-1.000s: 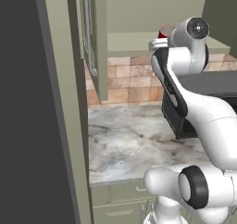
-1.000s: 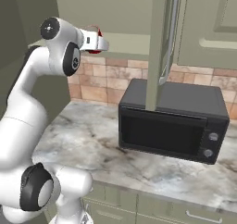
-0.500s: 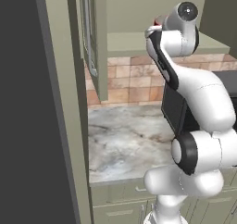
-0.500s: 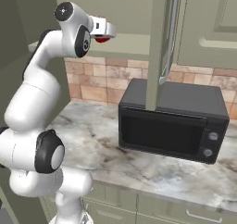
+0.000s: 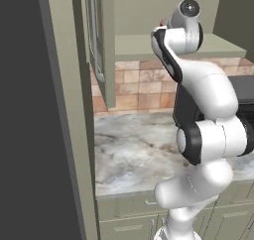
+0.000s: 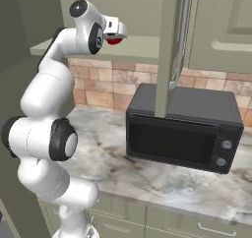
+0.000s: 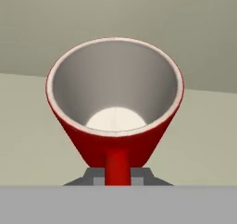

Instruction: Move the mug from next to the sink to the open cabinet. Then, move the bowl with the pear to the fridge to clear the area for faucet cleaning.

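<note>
The gripper [image 7: 118, 181] holds the red mug [image 7: 115, 102].
Its fingers pinch the handle; the cup sits just past them.

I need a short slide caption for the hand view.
Shut gripper holding the red mug by its handle, its empty white inside facing the camera.

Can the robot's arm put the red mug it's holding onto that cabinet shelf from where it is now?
Probably yes. The gripper, shut on the red mug, is already raised level with the open cabinet shelf. The cabinet door hangs open to one side, and nothing seems to stand between mug and shelf.
</note>
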Tool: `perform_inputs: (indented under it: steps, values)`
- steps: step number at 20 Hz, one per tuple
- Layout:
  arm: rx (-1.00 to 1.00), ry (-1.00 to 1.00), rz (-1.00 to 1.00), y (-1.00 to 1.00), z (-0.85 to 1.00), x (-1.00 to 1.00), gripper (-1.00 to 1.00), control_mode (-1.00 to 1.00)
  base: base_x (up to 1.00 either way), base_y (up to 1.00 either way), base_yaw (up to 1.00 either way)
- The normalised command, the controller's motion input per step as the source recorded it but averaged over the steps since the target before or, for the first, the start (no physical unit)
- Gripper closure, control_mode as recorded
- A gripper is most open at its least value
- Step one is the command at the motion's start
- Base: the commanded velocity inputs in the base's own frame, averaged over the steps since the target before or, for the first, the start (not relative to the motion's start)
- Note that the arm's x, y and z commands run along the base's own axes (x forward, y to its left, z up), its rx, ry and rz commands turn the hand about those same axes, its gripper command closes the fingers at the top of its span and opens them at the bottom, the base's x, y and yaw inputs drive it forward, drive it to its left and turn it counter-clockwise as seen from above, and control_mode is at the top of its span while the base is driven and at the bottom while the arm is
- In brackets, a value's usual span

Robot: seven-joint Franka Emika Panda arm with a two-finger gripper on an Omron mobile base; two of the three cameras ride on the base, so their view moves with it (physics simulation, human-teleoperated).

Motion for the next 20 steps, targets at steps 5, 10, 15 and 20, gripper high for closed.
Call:
perform_inputs:
  steps: [5,10,15,20]
  values:
    - [-0.01,0.0,0.0,-0.04,-0.09,0.47,1.0,-1.0,0.0,0.0,0.0]
    - [-0.01,0.0,0.0,0.0,-0.02,0.18,-1.0,-1.0,0.0,0.0,0.0]
    - [0.0,-0.17,0.0,0.0,0.01,-0.65,-1.0,-1.0,0.0,0.0,0.0]
    - [0.0,-0.23,-0.02,0.0,0.08,-1.0,-1.0,-1.0,0.0,0.0,0.0]
